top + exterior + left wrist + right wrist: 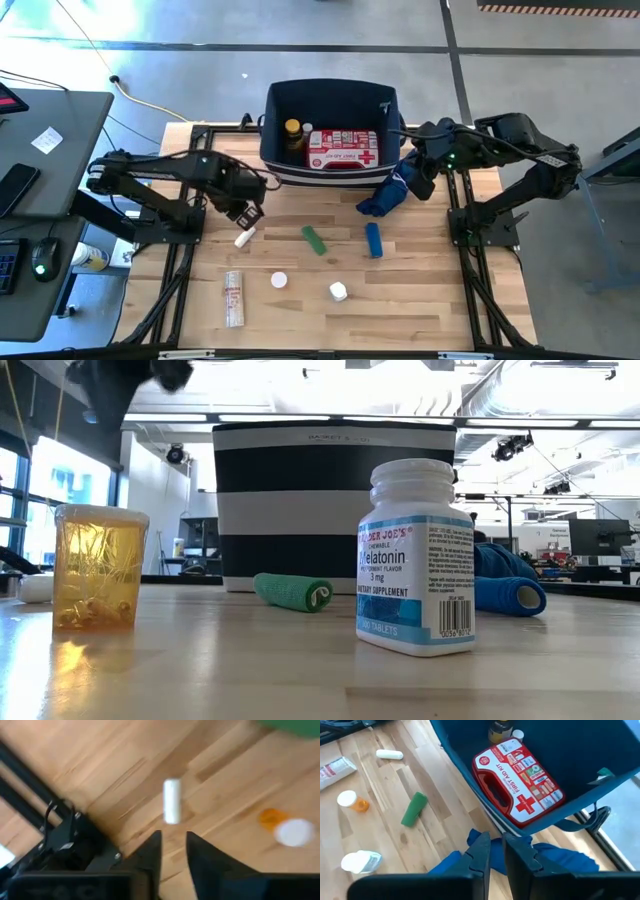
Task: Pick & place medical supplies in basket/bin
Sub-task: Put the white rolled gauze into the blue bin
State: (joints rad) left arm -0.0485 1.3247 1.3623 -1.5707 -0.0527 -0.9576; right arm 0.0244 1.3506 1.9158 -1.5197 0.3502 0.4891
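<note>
The navy bin (330,100) stands at the table's far middle and holds a red-and-white first aid pouch (517,780), an amber bottle (293,133) and a small white bottle (307,130). My left gripper (174,840) points down, open, above a small white tube (172,808) that lies flat on the wood, nothing between its fingers. A green roll (315,240), blue roll (373,240), white melatonin bottle (415,560), white-capped amber bottle (279,281) and a flat tube (233,297) lie on the table. My right gripper (418,178) hangs by the bin's right near corner, over a blue fabric bundle (380,200).
Black frame rails (185,250) run along both table sides. A desk with a mouse and phone (40,180) stands off to the left. Bare wood (420,300) lies at the near right.
</note>
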